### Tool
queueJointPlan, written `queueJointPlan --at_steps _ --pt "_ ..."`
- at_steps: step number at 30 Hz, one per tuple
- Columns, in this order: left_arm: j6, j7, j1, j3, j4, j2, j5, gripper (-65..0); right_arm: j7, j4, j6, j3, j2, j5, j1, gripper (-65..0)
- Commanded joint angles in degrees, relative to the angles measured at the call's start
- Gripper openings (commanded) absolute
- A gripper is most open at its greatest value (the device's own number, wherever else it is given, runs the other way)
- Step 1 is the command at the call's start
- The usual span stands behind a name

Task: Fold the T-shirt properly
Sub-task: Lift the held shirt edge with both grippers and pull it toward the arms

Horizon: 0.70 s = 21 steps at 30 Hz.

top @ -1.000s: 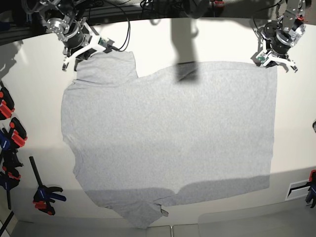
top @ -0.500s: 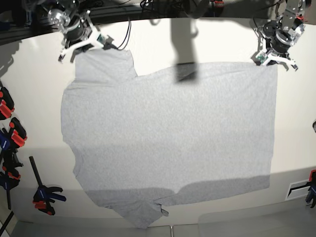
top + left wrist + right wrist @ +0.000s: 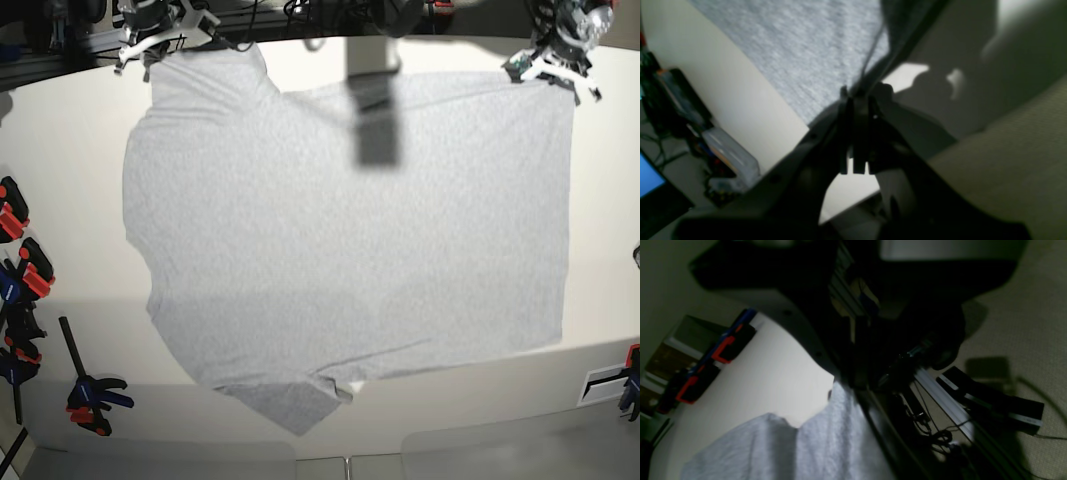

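My left pincer (image 3: 548,62) and right pincer (image 3: 158,35) are clamped shut on the far corners of the T-shirt (image 3: 350,250), which spreads toward the near surface (image 3: 60,200) edge.

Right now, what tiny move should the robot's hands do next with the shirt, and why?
Probably bring the far edge toward the near edge: both grippers, left and right, pinch the shirt's far corners, and it lies flat and unfolded.
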Motion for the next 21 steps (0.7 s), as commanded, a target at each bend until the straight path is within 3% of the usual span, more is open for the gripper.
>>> queueJointPlan --at_steps 1,7,13,16,21 --pt "1.88 0.42 1.31 -0.42 1.64 -0.96 1.11 -65.0 -0.50 1.51 -1.27 0.26 0.79 -1.55 -0.94 -65.0" --pt "9.22 3.37 5.84 -0.42 8.46 -0.96 9.03 -65.0 -2.01 6.38 -1.27 0.26 0.90 -2.19 -3.23 -65.0" --pt "16.44 1.40 6.08 -0.42 14.40 -0.98 12.33 -65.0 -2.71 11.50 -3.10 0.66 1.55 -3.85 -2.86 -65.0" --pt "17.11 0.31 3.98 -0.42 14.62 -0.96 12.04 -65.0 -2.69 12.24 -4.02 3.17 1.55 -4.68 -2.84 -65.0" --pt "17.09 0.28 -0.33 -0.42 14.62 -0.96 6.29 -65.0 -0.68 12.22 -4.24 10.29 1.55 -3.98 -2.84 -65.0"
